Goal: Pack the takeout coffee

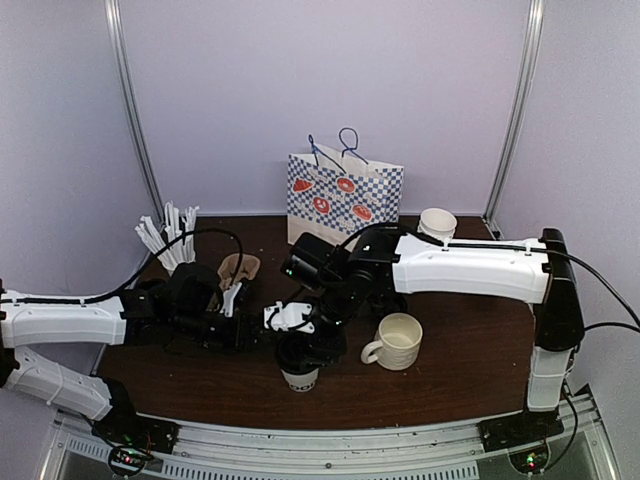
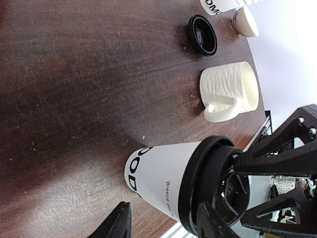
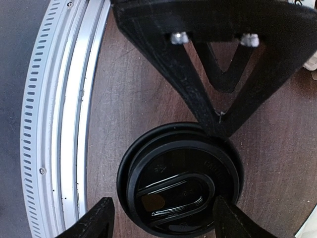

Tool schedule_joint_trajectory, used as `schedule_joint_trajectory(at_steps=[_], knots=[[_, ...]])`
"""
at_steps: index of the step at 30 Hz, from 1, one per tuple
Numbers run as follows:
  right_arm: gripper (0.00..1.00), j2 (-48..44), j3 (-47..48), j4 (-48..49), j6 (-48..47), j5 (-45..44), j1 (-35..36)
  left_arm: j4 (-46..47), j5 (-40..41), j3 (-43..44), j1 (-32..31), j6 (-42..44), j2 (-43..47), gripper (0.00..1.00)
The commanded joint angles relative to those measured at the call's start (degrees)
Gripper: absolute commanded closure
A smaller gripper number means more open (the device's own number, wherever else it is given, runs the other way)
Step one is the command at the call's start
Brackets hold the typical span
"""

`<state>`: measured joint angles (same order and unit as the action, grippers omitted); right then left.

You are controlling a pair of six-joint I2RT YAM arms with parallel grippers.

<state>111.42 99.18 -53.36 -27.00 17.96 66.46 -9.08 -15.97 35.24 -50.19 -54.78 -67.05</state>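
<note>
Left gripper (image 2: 166, 223) fingers apart, holding nothing, just beside the lidded cup (image 1: 300, 378), which stands upright near the table (image 1: 470, 370) front edge; right gripper (image 3: 161, 218) is above the cup, fingers spread wide over its black lid (image 3: 181, 186); mug (image 1: 398, 340) just right of cup; checked bag (image 1: 345, 195) at back

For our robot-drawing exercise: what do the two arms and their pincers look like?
The left arm and right arm have smooth white shells, black joints and thin black cables. The left pincer and right pincer are black; the right one's frame shows triangular cut-outs and two silver screws.
</note>
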Motion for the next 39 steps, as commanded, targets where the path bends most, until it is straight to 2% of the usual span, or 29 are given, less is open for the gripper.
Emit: schedule_joint_trajectory(at_steps=[1,16,23,30,39], knots=[[0.28,2.4,1.4,-1.3,0.9,-0.9,-0.4,3.0,-1.4,-0.2,0.4,-0.7,-2.5,0.52],[0.28,3.2,-6.3,3.0,1.7,-9.9,1.1,-0.8,-1.6,-2.9,0.5,-2.3,-6.5,0.62],[0.27,3.3,-11.8,5.4,0.3,-15.7,5.9,-5.7,-0.8,-3.7,0.4,-1.6,-6.0,0.67],[0.29,6.7,-9.6,2.6,1.7,-15.4,6.6,-6.6,-0.2,-4.9,0.3,-0.6,-7.4,0.67],[0.3,-0.5,-7.5,2.1,-0.2,-17.4,5.7,-5.8,0.8,2.5,-0.6,5.6,-2.4,0.64]])
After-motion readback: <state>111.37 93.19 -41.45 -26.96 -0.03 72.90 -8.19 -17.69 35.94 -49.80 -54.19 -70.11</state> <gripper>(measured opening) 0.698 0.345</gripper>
